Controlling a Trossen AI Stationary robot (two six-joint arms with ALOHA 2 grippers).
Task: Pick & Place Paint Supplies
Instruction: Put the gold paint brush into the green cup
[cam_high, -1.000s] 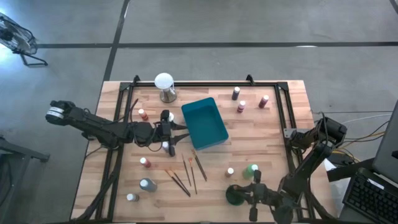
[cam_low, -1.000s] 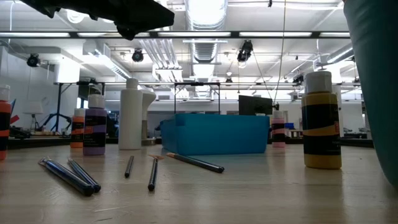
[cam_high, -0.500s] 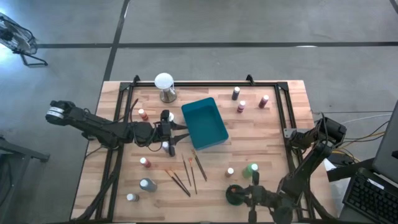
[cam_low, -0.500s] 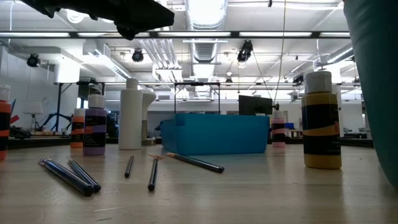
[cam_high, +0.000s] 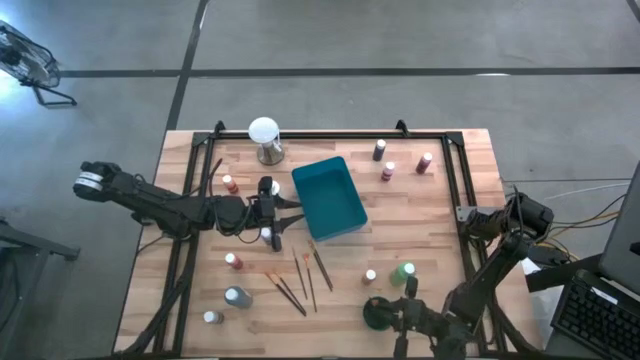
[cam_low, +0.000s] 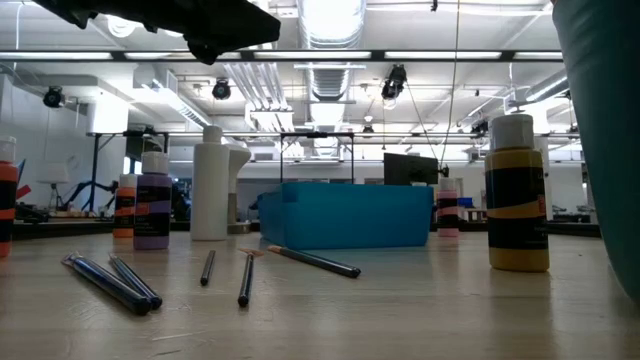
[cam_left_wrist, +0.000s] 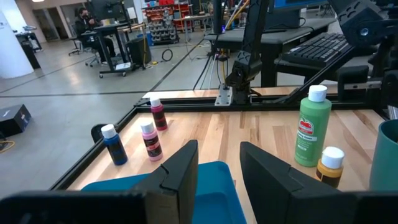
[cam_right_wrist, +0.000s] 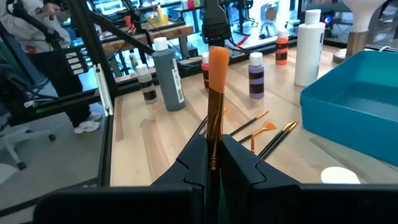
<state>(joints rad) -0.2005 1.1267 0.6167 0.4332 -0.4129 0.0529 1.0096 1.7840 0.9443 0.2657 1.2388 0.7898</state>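
Standing upright in the right wrist view, an orange-bristled brush (cam_right_wrist: 214, 124) was pinched by its handle in the clenched jaws of the right gripper (cam_right_wrist: 214, 152). It was lifted clear of the surface (cam_high: 420, 220), near the front edge and close to the green bottle (cam_high: 405, 271). It was also apart from the loose brushes (cam_high: 300, 275) lying beside the teal tray (cam_high: 346, 231). Compared with a second earlier, only the right arm had shifted: its elbow had swung a little and the right gripper (cam_high: 392, 312) had edged sideways. The brush had not tilted or slipped, so the grip seemed secure and the carry looked nearly over. The left gripper (cam_high: 285, 215) had not moved. It hung just beside the tray, jaws released, with nothing visible between them.
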